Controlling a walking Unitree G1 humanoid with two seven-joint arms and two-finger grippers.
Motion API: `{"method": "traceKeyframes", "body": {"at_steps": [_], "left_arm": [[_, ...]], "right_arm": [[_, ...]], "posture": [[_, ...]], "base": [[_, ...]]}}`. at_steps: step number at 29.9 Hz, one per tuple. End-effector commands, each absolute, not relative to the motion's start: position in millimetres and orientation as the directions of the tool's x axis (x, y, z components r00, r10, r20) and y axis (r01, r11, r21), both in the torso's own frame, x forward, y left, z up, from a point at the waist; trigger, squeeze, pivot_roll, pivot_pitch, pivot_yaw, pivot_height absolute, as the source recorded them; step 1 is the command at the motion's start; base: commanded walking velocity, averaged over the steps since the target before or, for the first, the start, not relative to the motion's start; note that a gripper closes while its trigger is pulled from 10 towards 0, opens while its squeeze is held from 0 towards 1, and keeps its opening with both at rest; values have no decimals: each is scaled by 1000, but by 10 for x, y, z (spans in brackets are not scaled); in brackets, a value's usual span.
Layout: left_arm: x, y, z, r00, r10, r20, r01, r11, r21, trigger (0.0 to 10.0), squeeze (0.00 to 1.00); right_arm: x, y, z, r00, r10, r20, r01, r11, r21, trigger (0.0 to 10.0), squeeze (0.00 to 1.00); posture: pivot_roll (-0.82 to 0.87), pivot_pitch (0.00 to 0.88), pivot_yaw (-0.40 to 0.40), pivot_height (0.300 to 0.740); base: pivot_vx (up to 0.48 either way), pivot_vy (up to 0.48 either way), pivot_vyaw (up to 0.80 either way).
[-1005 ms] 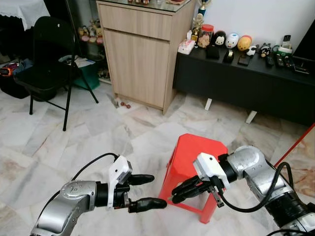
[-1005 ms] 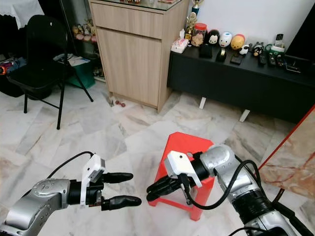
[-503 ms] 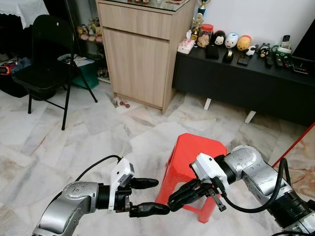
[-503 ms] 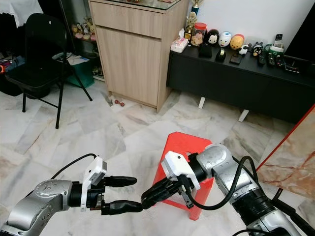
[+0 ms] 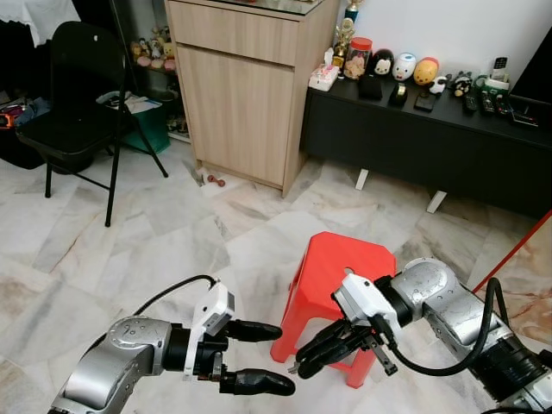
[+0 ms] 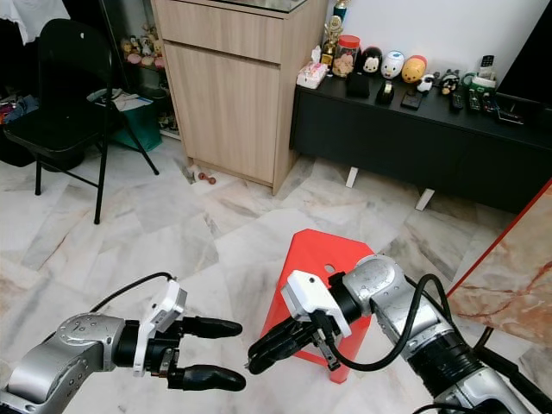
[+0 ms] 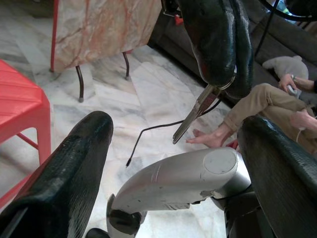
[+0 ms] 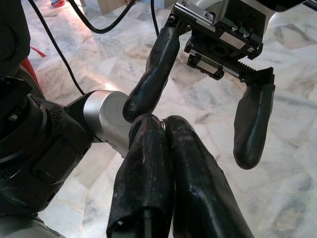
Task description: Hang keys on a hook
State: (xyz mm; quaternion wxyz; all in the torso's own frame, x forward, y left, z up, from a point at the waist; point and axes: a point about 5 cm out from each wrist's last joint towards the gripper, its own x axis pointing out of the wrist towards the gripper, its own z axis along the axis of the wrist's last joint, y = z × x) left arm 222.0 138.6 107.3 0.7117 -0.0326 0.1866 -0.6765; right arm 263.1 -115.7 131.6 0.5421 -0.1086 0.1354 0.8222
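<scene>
- The right gripper (image 5: 297, 369), low and right of centre in the left eye view, has its two black fingers pressed together on the keys (image 7: 194, 112). In the left wrist view a metal key blade hangs from between those fingertips, in the upper middle of the frame.
- Over the last second this gripper has slid down and to the left in the head views, away from the red stool (image 5: 345, 274) and toward the other arm.
- The left gripper (image 5: 278, 355), at the lower centre of the same view, is spread wide, one finger above the other with a clear gap between. It has dropped a little in the frame and its tips now point at the right gripper's fingertips.
- The two grippers are now near each other but not touching. The right wrist view shows the open left fingers straight ahead of the closed right pair.
- My reading: this is a handover being set up, keys passing from right to left. The keys have not changed grippers yet.
- No hook can be picked out in any view, so the hanging step looks some way off.
- A wooden cabinet (image 5: 244, 95) stands at upper centre, a black folding chair (image 5: 76, 86) at upper left, and a dark low sideboard (image 5: 431, 147) with small figurines at upper right.
- A person's bare foot and leg (image 7: 237, 116) lie at the right of the left wrist view.
</scene>
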Motion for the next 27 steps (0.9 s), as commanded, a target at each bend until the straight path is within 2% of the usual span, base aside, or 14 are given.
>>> {"method": "traceKeyframes", "body": {"at_steps": [1,14,15,16,17,18,20,21,27], "left_arm": [[2208,1344,1116,-22,-971,-240,963,44,-266,10000,0],[2202,1238,1141,-89,-969,-230,963,-24,-268,10000,0],[2192,1224,1133,-97,-968,-231,962,-32,-272,9686,0],[2185,1219,1129,-103,-968,-231,961,-36,-274,8392,0],[2181,1216,1127,-106,-967,-231,961,-39,-275,8392,0],[2177,1211,1129,-110,-967,-229,960,-44,-277,4902,0],[2174,1208,1130,-112,-967,-227,959,-46,-278,4902,0],[2172,1203,1132,-115,-968,-225,959,-50,-279,4392,0],[2156,1161,1132,-131,-966,-222,958,-66,-278,4392,0]], "right_arm": [[2641,-1137,1343,-401,855,-328,-915,-394,91,10000,0],[2625,-1121,1332,-412,852,-322,-910,-402,99,10000,0],[2627,-1124,1329,-410,852,-324,-911,-401,99,10000,0],[2626,-1126,1325,-410,852,-327,-911,-400,99,10000,0],[2626,-1127,1323,-409,851,-328,-911,-400,100,10000,0],[2627,-1129,1319,-408,851,-331,-912,-399,99,10000,0],[2627,-1131,1316,-408,850,-333,-912,-399,99,10000,0],[2631,-1133,1312,-405,851,-335,-913,-396,99,10000,0],[2640,-1136,1303,-401,852,-337,-915,-392,97,10000,0]], "posture": [[65,36,-104,740],[65,46,-101,740],[65,46,-101,740],[64,45,-100,740],[64,45,-100,740],[64,41,-100,740],[64,40,-100,740],[64,39,-100,740],[67,32,-99,740]], "base": [[0,0,0],[0,0,0],[0,0,0],[0,0,0],[0,0,0],[0,0,0],[0,0,0],[0,0,0],[0,0,0]]}}
